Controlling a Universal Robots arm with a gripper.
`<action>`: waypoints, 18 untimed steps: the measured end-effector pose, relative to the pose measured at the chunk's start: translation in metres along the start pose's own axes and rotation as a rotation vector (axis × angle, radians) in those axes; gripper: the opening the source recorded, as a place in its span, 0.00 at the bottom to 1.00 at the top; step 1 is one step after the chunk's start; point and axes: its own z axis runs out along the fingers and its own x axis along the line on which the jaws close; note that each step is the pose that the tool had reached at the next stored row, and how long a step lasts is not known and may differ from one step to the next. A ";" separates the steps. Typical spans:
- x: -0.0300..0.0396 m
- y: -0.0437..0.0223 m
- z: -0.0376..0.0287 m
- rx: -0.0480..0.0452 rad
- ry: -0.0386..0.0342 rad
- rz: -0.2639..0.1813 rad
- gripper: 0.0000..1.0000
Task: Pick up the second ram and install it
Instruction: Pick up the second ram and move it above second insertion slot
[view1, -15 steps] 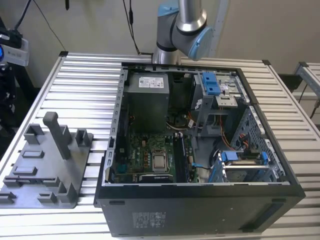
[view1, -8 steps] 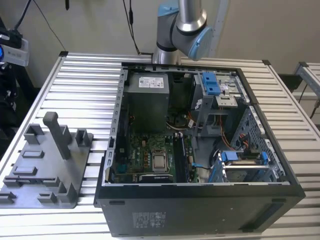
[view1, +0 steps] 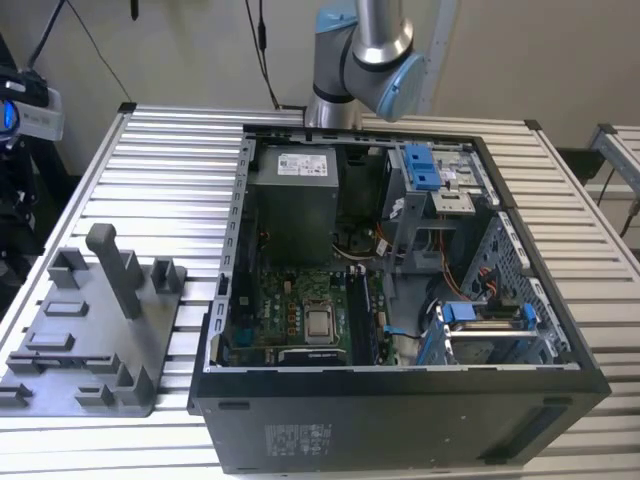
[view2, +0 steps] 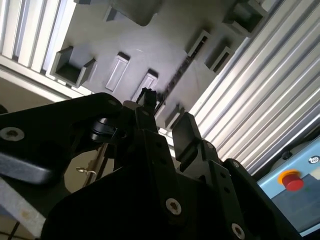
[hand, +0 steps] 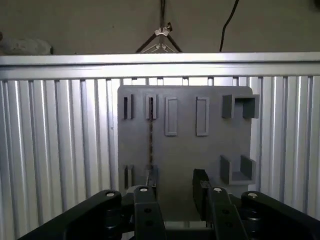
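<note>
- Presently, the slatted metal table (view1: 160, 140) carries two containers. An open computer case (view1: 400, 425) is on the exterior view's right, and a grey fixture tray (view1: 95, 355) is just beside it on the exterior view's left.
- The computer case lies on its side with the cover off. It holds a grey power-supply box (view1: 295, 200) at the far end and a green motherboard (view1: 290, 305) nearer. Drive cages (view1: 480, 325) with blue tabs are on the exterior view's right.
- The fixture tray has moulded slots and U-shaped brackets on its upper face. One long slot holds the second ram (hand: 151, 132), which stands on edge.
- In both wrist views the gripper (hand: 175, 187) hangs above the tray. Its two fingers (hand: 147, 200) are spread apart with nothing clamped between them.
- In the second wrist view the second ram (view2: 176, 75) appears as a thin dark strip seated in the tray. One end runs in line with one finger. There is no contact between the two.
</note>
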 end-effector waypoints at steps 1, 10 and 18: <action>0.0000 0.0000 0.0018 0.0000 0.0000 -0.001 0.42; 0.0007 0.0000 0.0180 0.0000 0.0001 -0.004 0.42; 0.0018 0.0000 0.0317 -0.0002 -0.0001 -0.006 0.42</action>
